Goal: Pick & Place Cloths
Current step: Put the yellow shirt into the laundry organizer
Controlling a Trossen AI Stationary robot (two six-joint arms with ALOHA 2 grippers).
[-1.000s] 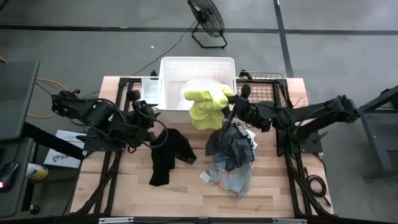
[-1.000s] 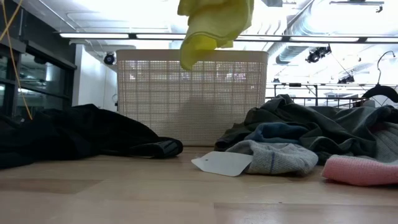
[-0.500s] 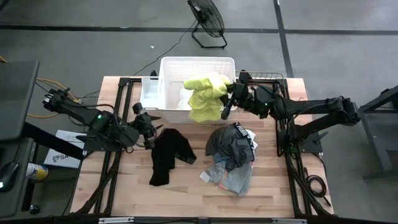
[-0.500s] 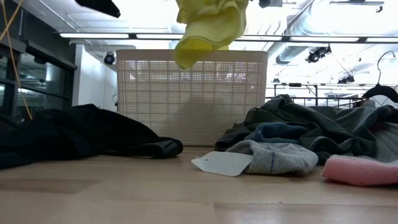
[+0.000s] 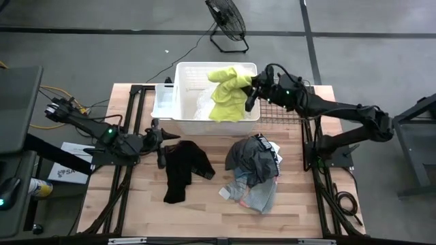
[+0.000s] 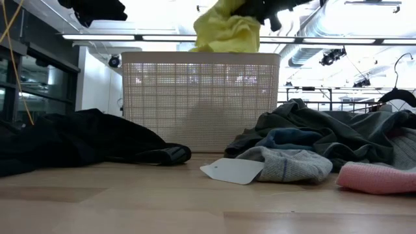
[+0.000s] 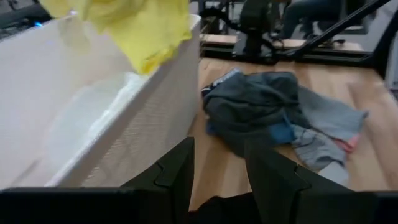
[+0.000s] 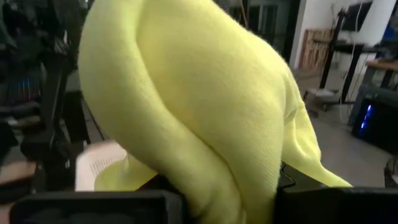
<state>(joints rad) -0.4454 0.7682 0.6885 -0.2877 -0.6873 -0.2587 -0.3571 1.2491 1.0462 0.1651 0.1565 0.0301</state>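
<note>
Right gripper point(image 5: 249, 95) pinches one bright yellow knit cloth point(image 5: 227, 95), hanging over the white slatted plastic basket point(image 5: 182, 68) at the table's back edge. Left gripper point(image 5: 161, 139) hovers fingers slightly apart beside one black cloth point(image 5: 184, 167); one grey heap point(image 5: 253, 163) lies mid-table

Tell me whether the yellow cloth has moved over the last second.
Yes. In the high view the yellow cloth, held by the right claw, has moved from hanging in front of the basket to over its inside.
</note>
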